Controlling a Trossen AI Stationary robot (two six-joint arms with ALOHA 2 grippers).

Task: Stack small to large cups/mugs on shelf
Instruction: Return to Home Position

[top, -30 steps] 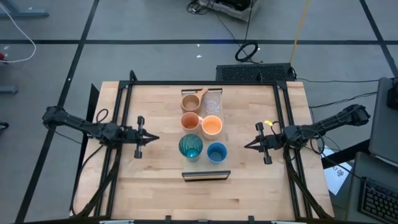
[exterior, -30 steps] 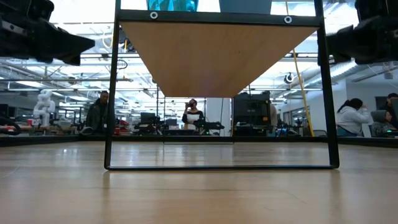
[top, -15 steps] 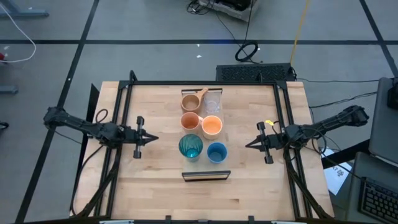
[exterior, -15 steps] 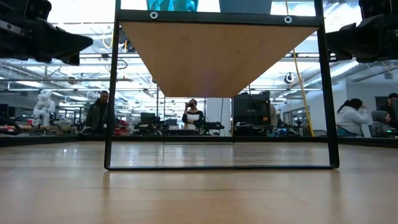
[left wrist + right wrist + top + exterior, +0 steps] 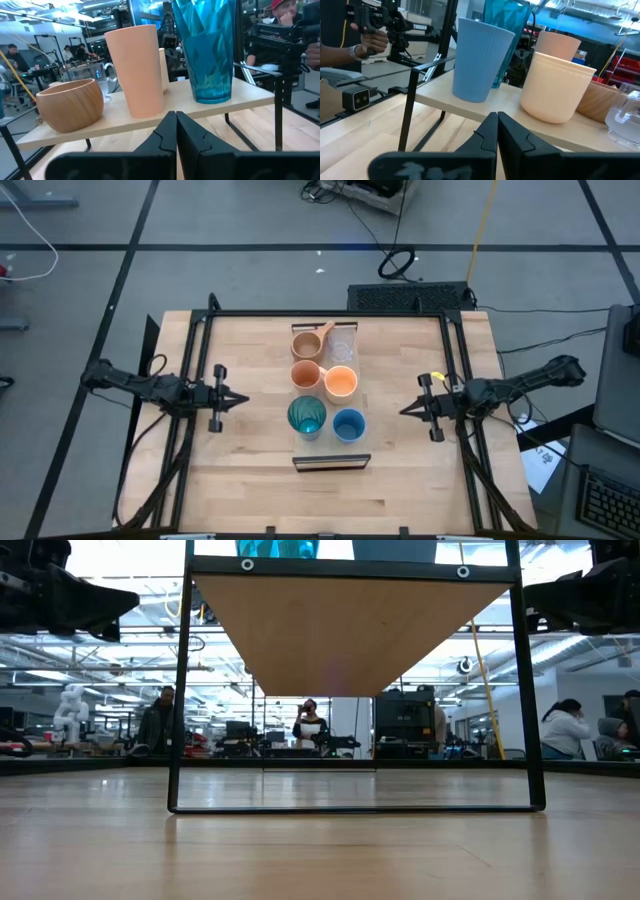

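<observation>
Six cups stand upright in two rows on the raised light-wood shelf [image 5: 326, 450] at mid-table: tan mug [image 5: 306, 343], clear glass cup [image 5: 342, 345], orange mug [image 5: 306, 374], small orange cup [image 5: 341, 382], teal tumbler [image 5: 307, 416] and blue cup [image 5: 348, 425]. My left gripper [image 5: 243, 400] is shut, level and empty, left of the shelf, pointing at the orange mug [image 5: 136, 70] and teal tumbler [image 5: 207, 50]. My right gripper [image 5: 403, 412] is shut, level and empty, right of the shelf, facing the blue cup [image 5: 480, 60] and small orange cup [image 5: 555, 87].
A black frame [image 5: 330, 314] runs round the table's edges. The shelf stands on thin black legs [image 5: 180, 690], with open tabletop under it and on both sides. People stand in the room beyond, and a hand [image 5: 367, 42] holds a device far off.
Both arms have drawn back a little from the shelf, the left gripper toward the table's left edge and the right toward its right edge. Both stay shut and level. The cups have not moved.
</observation>
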